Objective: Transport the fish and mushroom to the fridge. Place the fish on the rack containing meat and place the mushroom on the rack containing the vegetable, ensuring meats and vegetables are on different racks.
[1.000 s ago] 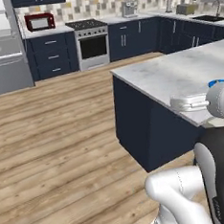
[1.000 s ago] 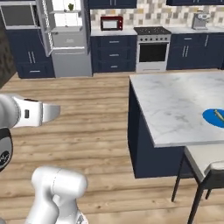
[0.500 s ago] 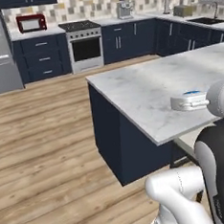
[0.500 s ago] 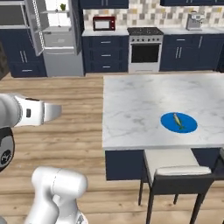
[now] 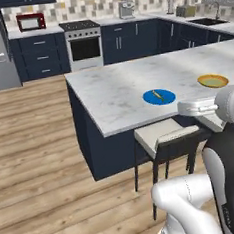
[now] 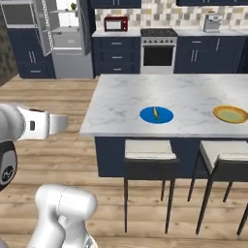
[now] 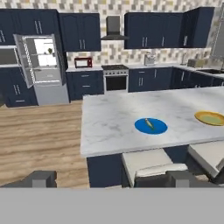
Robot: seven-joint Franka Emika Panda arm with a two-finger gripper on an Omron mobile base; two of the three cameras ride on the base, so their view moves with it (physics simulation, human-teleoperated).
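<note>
On the marble island lies a blue plate with a small slender yellowish thing on it, likely the fish. To its right sits a yellow plate; what it holds is too small to tell, so I cannot make out the mushroom. The fridge stands at the far left wall with its door swung open and lit racks showing. My gripper is open and empty, well short of the island, with its fingertips far apart.
Two stools stand along the island's near side. A stove, a microwave and dark blue cabinets line the back wall. Wooden floor runs between the island and the fridge.
The whole picture has shifted, so the base has moved: the island now lies ahead with both plates and the stools in view. The gripper stays open.
</note>
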